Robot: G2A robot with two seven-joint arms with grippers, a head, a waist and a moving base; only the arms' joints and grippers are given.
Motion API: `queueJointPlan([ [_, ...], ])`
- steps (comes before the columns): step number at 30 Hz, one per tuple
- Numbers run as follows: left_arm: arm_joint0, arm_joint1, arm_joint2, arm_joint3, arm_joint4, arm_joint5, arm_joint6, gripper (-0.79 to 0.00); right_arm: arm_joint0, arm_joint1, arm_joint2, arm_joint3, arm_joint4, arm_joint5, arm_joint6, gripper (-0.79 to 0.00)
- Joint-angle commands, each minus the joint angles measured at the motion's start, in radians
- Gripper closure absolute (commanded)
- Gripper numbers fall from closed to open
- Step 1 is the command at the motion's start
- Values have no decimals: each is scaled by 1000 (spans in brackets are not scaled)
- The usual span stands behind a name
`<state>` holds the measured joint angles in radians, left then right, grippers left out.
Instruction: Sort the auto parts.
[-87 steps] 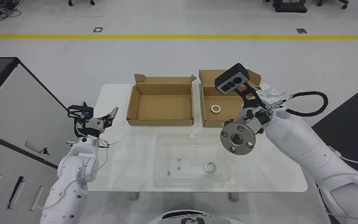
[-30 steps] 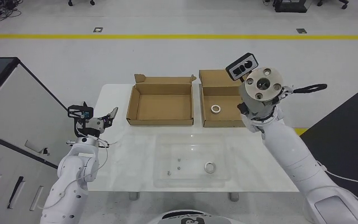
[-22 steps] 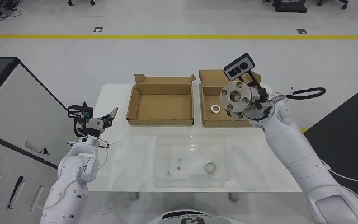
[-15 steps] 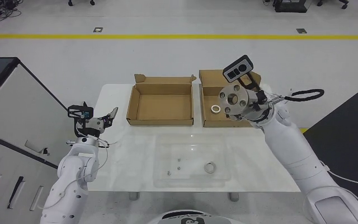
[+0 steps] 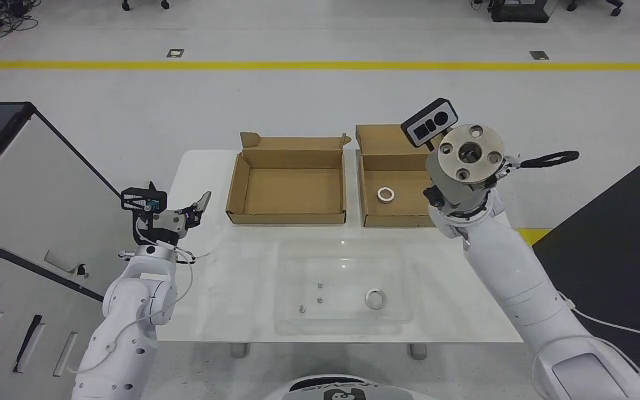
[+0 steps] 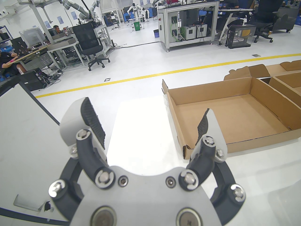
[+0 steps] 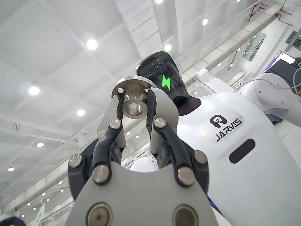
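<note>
The right gripper [image 7: 135, 105] is pinched on the cylindrical neck of a flanged metal hub [image 7: 131, 84], one ribbed pad [image 7: 150, 109] pressed against each side of the neck. The gripper points upward, so the hub's round flange [image 5: 468, 158], with its bolt holes, faces the top camera. The hub is held high in the air, above the right-hand end of the right cardboard box [image 5: 400, 221]. That box lies open on the far right part of the white table [image 5: 220, 290] and contains one white ring [image 5: 385, 194] lying flat on its floor. The left cardboard box [image 5: 287, 215] stands just beside it, flaps open. The left wrist view shows its plain brown floor [image 6: 235, 116]. Nearer the robot, at the middle of the table, sits a clear tray [image 5: 342, 250]. It holds a metal ring [image 5: 375, 297] toward its right side and three small parts [image 5: 319, 292] toward its left. The small parts are too small to identify. The left gripper [image 6: 150, 121] is spread wide with nothing between its fingers. It hangs at the table's left edge [image 5: 190, 212], aimed toward the left cardboard box and well apart from the tray.
</note>
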<state>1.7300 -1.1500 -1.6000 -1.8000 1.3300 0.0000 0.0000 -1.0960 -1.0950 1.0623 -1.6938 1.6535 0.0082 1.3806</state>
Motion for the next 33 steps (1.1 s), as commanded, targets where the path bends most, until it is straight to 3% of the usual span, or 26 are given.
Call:
queueJointPlan([
  [1, 0, 0, 0, 0, 0, 0, 0, -785, 0, 0, 0, 0, -1, -1, 0, 0],
  [16, 0, 0, 0, 0, 0, 0, 0, -785, 0, 0, 0, 0, -1, -1, 0, 0],
  [19, 0, 0, 0, 0, 0, 0, 0, -785, -20, 1, 23, 9, -33, -3, -47, 0],
  [26, 0, 0, 0, 0, 0, 0, 0, -785, -73, 15, 117, 73, -170, 7, -80, 0],
  [33, 0, 0, 0, 0, 0, 0, 0, -785, -128, 54, 273, 176, -480, 3, -128, 0],
])
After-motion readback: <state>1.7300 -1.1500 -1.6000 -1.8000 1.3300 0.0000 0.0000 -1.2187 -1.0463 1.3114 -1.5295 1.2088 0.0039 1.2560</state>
